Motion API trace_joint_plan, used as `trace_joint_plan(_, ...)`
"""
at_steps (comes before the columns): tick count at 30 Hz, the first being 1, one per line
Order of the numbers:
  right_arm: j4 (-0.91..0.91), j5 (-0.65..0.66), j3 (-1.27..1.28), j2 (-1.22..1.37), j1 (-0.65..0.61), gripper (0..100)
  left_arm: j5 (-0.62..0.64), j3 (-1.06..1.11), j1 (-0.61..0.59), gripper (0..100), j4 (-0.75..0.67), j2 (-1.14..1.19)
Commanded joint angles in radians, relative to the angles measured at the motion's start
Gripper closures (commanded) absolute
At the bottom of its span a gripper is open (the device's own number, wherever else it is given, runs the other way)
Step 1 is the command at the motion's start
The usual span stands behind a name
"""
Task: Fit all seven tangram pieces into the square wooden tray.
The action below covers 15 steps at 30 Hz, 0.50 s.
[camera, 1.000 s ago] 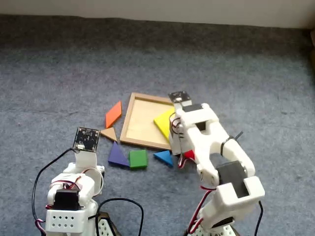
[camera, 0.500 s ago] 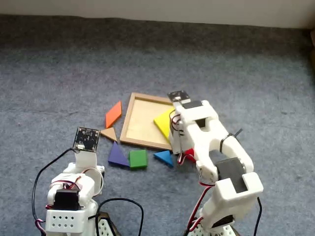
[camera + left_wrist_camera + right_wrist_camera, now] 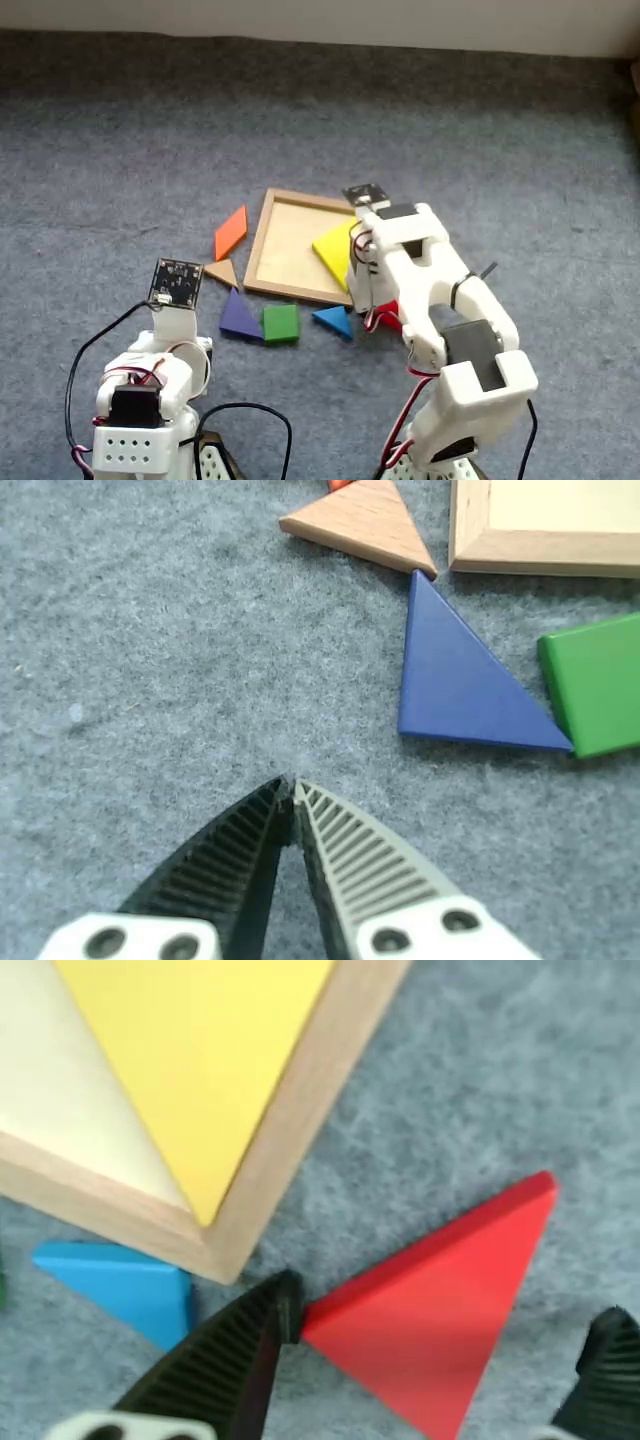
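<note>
Tray (image 3: 258,248) lies on the grey tabletop (image 3: 120,150) with the yellow triangle (image 3: 335,252) inside, in the corner by the right arm. Just outside that corner lies the red triangle (image 3: 440,1280); the right pincer (image 3: 445,1325) hangs low over it, fingers spread wide, one touching its tip. Outside the tray lie the blue triangle (image 3: 333,319), green square (image 3: 281,323), purple triangle (image 3: 238,316), tan triangle (image 3: 222,272) and orange piece (image 3: 231,232). The left pincer (image 3: 292,792) is pressed together near the purple triangle.
</note>
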Motion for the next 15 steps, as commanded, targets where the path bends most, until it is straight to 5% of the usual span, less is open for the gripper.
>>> trace_joint_plan(1, 0.005, 0.014, -0.025, 0.002, 0.036, 61.4, 0.008, 0.019, -0.012, 99, 0.003, -0.030)
trace_joint_plan(15, 0.012, 0.014, -0.024, 0.002, 0.036, 62.7, 0.008, 0.019, -0.012, 99, 0.003, -0.030)
